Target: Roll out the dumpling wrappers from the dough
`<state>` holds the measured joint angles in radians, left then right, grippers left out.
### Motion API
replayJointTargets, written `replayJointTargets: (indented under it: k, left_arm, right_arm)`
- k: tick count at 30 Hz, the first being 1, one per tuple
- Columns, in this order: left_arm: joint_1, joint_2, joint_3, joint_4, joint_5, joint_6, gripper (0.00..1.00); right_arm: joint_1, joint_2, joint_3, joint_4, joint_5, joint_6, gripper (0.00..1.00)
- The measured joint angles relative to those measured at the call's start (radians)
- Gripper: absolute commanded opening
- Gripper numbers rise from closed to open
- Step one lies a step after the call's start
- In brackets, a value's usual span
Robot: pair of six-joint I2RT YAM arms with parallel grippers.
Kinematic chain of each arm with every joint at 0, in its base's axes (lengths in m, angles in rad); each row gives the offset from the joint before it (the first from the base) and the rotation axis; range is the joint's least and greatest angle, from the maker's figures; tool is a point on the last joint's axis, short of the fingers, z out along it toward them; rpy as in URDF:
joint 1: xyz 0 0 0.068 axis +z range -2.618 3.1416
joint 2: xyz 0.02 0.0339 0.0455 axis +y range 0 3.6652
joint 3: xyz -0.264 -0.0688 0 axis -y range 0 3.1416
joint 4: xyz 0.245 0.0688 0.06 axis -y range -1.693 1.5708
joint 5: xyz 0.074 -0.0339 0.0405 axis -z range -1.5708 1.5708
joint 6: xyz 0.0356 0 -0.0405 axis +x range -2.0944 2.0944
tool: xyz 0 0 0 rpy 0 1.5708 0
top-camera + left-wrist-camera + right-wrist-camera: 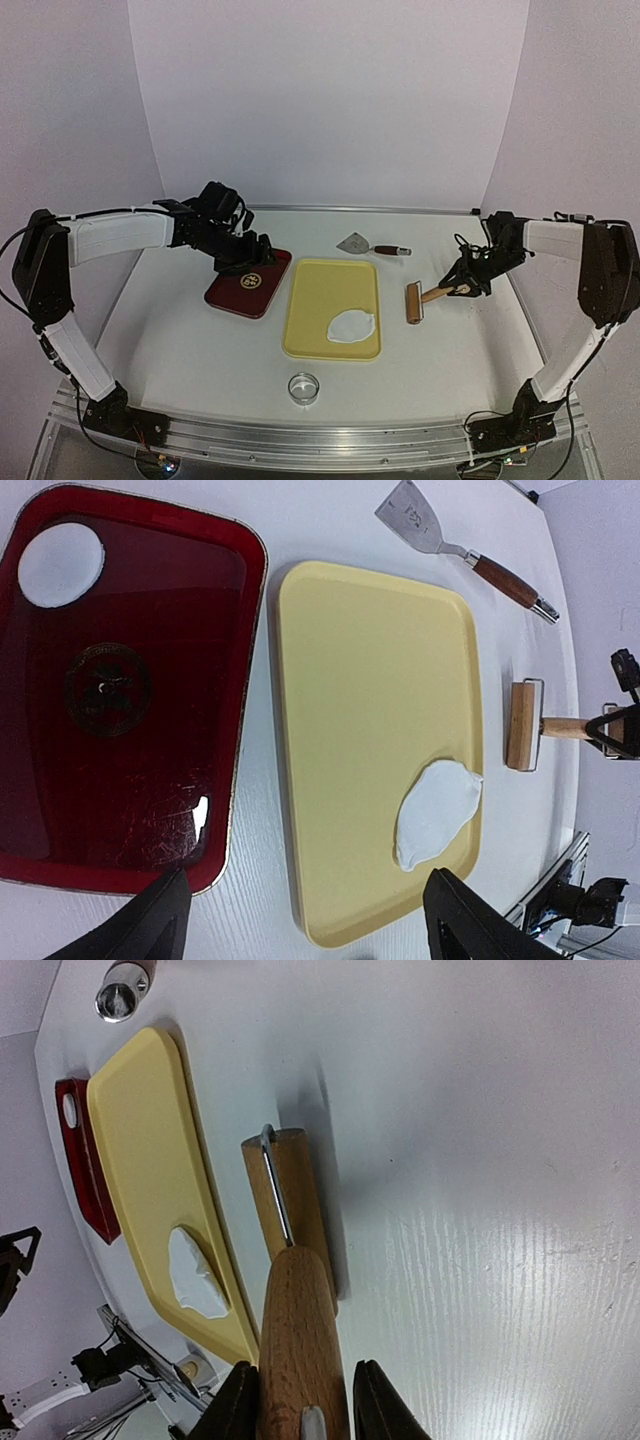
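One dumpling wrapper (60, 564), a small round white disc, lies in a corner of the red tray (130, 790). The dough (352, 326), a thin irregular white sheet, lies at the near right of the yellow tray (320, 290); the left wrist view shows the dough (437, 812) too. My left gripper (258, 258) hovers over the red tray, jaws wide open and empty, as its own view of the left gripper (305, 935) confirms. My right gripper (300, 1405) is shut on the wooden handle of the rolling pin (290, 1210), which rests on the table right of the yellow tray.
A metal scraper (370, 246) with a wooden handle lies behind the yellow tray. A shiny ring cutter (303, 387) stands near the table's front edge. The rolling pin (414, 302) lies beside the yellow tray's right rim.
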<state>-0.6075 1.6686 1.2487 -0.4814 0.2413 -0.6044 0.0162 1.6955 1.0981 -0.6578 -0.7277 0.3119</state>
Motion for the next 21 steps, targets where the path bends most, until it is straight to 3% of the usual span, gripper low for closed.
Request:
replayJointTargets:
  k: [14, 21]
  left_arm:
    - [0.0, -0.022, -0.025, -0.023, -0.029, -0.005, 0.83]
    - [0.0, -0.022, -0.025, -0.046, -0.037, -0.002, 0.83]
  right_arm:
    - [0.002, 0.004, 0.014, -0.027, 0.448, -0.062, 0.89]
    - [-0.003, -0.093, 0.013, -0.04, 0.623, -0.045, 0.98]
